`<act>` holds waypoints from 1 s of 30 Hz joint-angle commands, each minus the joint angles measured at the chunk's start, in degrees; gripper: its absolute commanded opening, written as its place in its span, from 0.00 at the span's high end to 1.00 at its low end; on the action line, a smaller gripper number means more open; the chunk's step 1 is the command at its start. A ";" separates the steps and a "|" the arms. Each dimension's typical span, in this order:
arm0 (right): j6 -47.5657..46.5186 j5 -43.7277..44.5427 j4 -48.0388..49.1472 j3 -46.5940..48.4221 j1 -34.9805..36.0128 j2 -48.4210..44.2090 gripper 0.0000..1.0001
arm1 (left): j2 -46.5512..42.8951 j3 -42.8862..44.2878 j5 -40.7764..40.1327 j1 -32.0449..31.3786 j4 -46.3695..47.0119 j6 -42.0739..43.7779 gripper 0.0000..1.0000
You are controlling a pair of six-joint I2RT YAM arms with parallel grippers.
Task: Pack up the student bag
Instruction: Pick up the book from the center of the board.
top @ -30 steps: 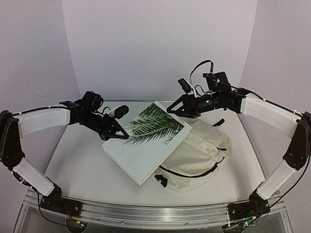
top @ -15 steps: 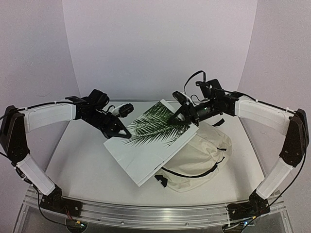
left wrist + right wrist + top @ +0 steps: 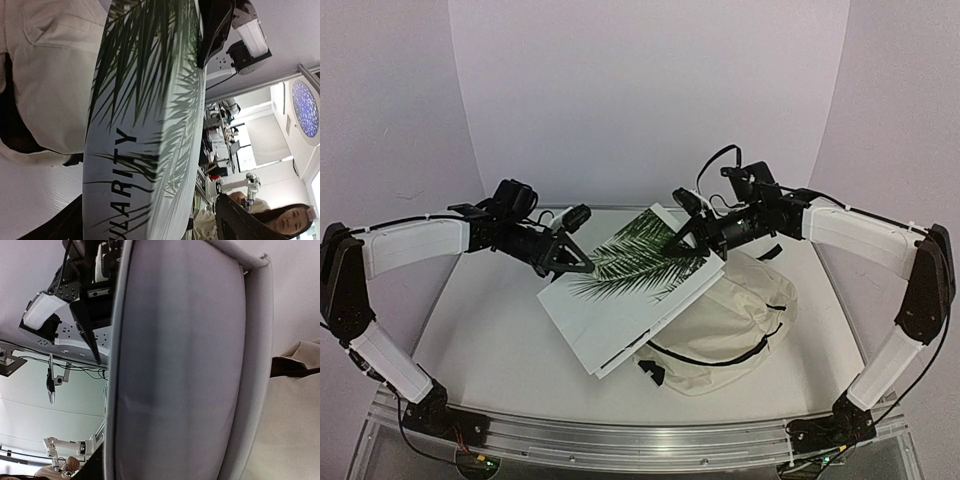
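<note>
Book (image 3: 630,295) (palm-leaf cover) newly released by open left hand (image 3: 575,265); right hand (image 3: 688,236) grip unclear.

The left claw (image 3: 578,266) has opened off the book (image 3: 620,312), while the right claw (image 3: 688,236) has narrowed around its far edge.

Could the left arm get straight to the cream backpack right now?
Probably not. The palm-leaf book lies slanted over the backpack, between it and the left gripper, which sits open at the book's edge. The arm would have to go over or around the book.
</note>
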 commanded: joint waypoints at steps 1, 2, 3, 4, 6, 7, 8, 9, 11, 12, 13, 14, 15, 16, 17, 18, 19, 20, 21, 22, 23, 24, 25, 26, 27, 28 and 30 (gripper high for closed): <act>4.62 2.75 5.38 2.28 -1.64 -1.95 0.62 | -8.84 -5.20 -7.92 4.45 13.49 -8.05 0.08; 5.72 2.97 6.66 1.99 -1.98 -2.20 0.63 | -10.33 -6.91 -9.17 5.71 15.88 -9.75 0.06; 7.51 3.39 8.69 1.42 -2.35 -2.81 0.64 | -11.77 -8.89 -11.43 7.01 17.36 -11.63 0.02; 8.40 3.49 9.22 0.99 -2.69 -3.12 0.64 | -12.79 -9.35 -12.28 7.79 17.92 -12.08 0.02; 11.74 4.38 13.88 -0.64 -3.83 -4.42 0.65 | -16.08 -12.72 -17.99 10.17 20.11 -14.75 0.00; 12.71 4.68 15.25 -1.15 -4.20 -5.04 0.65 | -17.29 -13.44 -19.04 10.63 20.85 -15.44 0.00; 14.85 4.95 18.28 -2.19 -4.83 -5.78 0.65 | -18.61 -14.77 -20.61 10.73 22.74 -17.10 0.00; 16.44 5.41 20.42 -2.99 -5.17 -6.47 0.65 | -19.36 -15.69 -21.13 10.75 24.50 -18.86 0.00; 18.78 6.32 24.85 -4.13 -5.48 -7.93 0.65 | -20.36 -18.11 -20.98 10.74 30.08 -23.51 0.00; 18.93 6.91 25.56 -4.23 -5.56 -8.29 0.65 | -20.58 -18.84 -20.73 10.75 32.93 -25.34 0.00; 18.93 7.21 25.90 -4.31 -5.57 -8.51 0.65 | -20.78 -19.32 -20.36 10.70 34.43 -26.31 0.00; 19.09 7.34 26.53 -4.39 -5.54 -8.74 0.65 | -20.88 -19.87 -19.75 10.60 36.27 -27.95 0.00; 19.12 7.63 26.94 -4.36 -5.47 -8.94 0.65 | -20.92 -20.55 -19.07 10.35 38.14 -29.75 0.00; 19.17 7.69 27.28 -4.34 -5.49 -9.02 0.65 | -20.92 -20.74 -18.87 10.14 39.13 -30.35 0.00; 19.21 7.61 27.78 -4.36 -5.51 -9.05 0.65 | -20.57 -20.60 -18.29 9.06 41.33 -31.40 0.00; 19.15 7.56 27.97 -4.34 -5.52 -8.97 0.65 | -20.07 -20.00 -18.08 8.15 41.67 -31.50 0.00; 19.09 7.32 28.17 -4.34 -5.51 -8.96 0.65 | -19.83 -19.59 -18.05 7.32 41.75 -31.52 0.00; 19.13 6.84 28.58 -4.34 -5.49 -9.03 0.65 | -19.33 -18.83 -18.03 6.51 42.27 -31.52 0.00; 19.13 6.57 28.99 -4.34 -5.43 -9.15 0.65 | -19.10 -18.39 -17.90 5.99 42.60 -31.63 0.00; 19.06 6.18 29.37 -4.38 -5.50 -9.39 0.65 | -18.64 -17.99 -17.82 5.57 43.39 -32.00 0.00; 19.04 5.97 29.49 -4.35 -5.43 -9.57 0.65 | -18.30 -17.88 -17.81 5.36 44.04 -32.28 0.00; 18.92 5.65 29.60 -4.34 -5.46 -9.72 0.65 | -17.96 -17.75 -17.68 5.25 45.04 -32.68 0.00; 18.88 5.13 29.69 -4.34 -5.47 -10.05 0.65 | -17.38 -17.66 -17.46 5.00 46.59 -33.82 0.00; 18.87 5.06 29.77 -4.40 -5.49 -10.16 0.65 | -17.01 -17.65 -17.40 4.93 47.57 -34.12 0.00; 18.77 5.07 29.92 -4.58 -5.42 -10.63 0.65 | -16.14 -17.56 -17.33 4.49 50.26 -35.72 0.00; 18.67 5.14 29.96 -4.64 -5.41 -10.81 0.65 | -15.40 -17.55 -17.31 4.11 51.42 -36.44 0.00; 18.60 5.61 30.28 -4.85 -5.41 -11.32 0.65 | -13.73 -17.41 -17.40 2.49 56.11 -38.96 0.02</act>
